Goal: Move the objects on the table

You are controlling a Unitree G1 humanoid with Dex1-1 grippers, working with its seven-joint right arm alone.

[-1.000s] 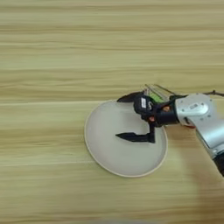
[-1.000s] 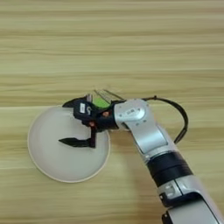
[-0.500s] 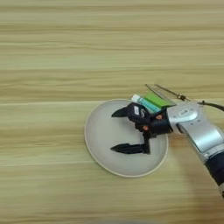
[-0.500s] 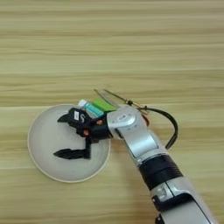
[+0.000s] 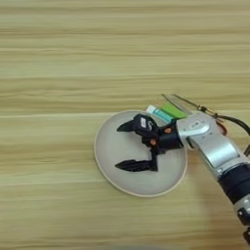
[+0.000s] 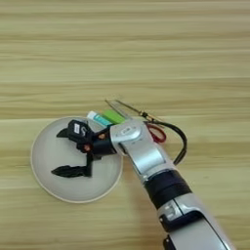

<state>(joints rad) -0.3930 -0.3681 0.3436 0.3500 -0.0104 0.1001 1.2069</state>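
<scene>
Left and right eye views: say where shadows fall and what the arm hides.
Left eye view: the open gripper throws only a faint shadow on the plate. Right eye view: the forearm hides part of the green block and the plate's right rim; soft shadow beside the arm.

Table [image 5: 58, 58] shows matt tan wood grain, streaked. Plate [image 5: 110, 146] looks smooth, matt, off-white. Forearm [image 6: 141, 154] is silvery metal with a soft sheen. Fingers [image 5: 136, 165] are black, matt plastic. Green block [image 6: 114, 116] looks glossy plastic. Thin shaft [image 5: 183, 100] gleams, metal.
</scene>
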